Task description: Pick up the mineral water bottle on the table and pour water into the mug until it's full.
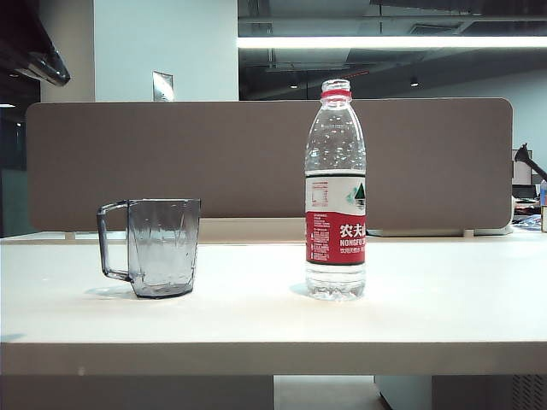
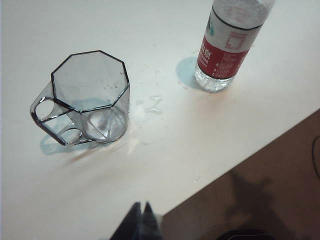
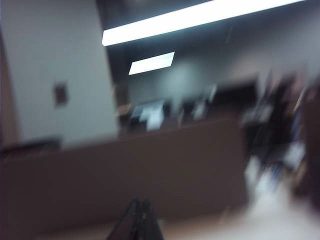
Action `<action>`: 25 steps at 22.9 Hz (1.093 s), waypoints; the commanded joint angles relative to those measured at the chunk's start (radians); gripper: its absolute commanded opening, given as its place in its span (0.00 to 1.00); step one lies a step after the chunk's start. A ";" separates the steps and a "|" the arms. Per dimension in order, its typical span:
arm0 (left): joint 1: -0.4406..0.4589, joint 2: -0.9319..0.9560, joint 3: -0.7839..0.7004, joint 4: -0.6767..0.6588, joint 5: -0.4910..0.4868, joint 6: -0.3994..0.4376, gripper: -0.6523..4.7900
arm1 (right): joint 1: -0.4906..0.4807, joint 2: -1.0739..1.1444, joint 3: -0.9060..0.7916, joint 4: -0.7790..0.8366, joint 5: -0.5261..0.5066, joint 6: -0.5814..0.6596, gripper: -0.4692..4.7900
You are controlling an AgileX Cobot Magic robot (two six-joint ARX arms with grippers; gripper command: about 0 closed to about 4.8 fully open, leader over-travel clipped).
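Bottle [image 1: 335,190] upright right of mug [image 1: 151,246], apart; L hand [image 2: 142,212] clenched above table [image 2: 150,165] edge; R hand [image 3: 141,210] clenched, blurred.

Mineral water bottle [image 1: 335,192], red-and-white label: large white Chinese characters "农夫", "NONGFU" beneath in Latin capitals. Small print on label's white band and red side illegible.

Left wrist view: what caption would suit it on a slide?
Shut left gripper hovers at the table edge above an empty mug, small spilled drops and the standing mineral water bottle.
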 commanded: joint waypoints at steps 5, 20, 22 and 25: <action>-0.001 -0.002 0.006 0.009 -0.001 0.005 0.11 | 0.002 0.338 0.595 0.129 0.087 -0.376 0.09; -0.001 -0.002 0.005 0.010 0.000 0.005 0.11 | -0.078 1.404 1.001 0.237 -0.101 -0.078 0.09; -0.001 -0.002 0.005 0.010 0.000 0.005 0.11 | -0.077 1.474 0.857 0.391 -0.101 -0.047 0.09; -0.002 -0.002 0.005 0.010 0.001 0.005 0.11 | -0.077 1.551 0.583 0.621 -0.098 0.019 0.09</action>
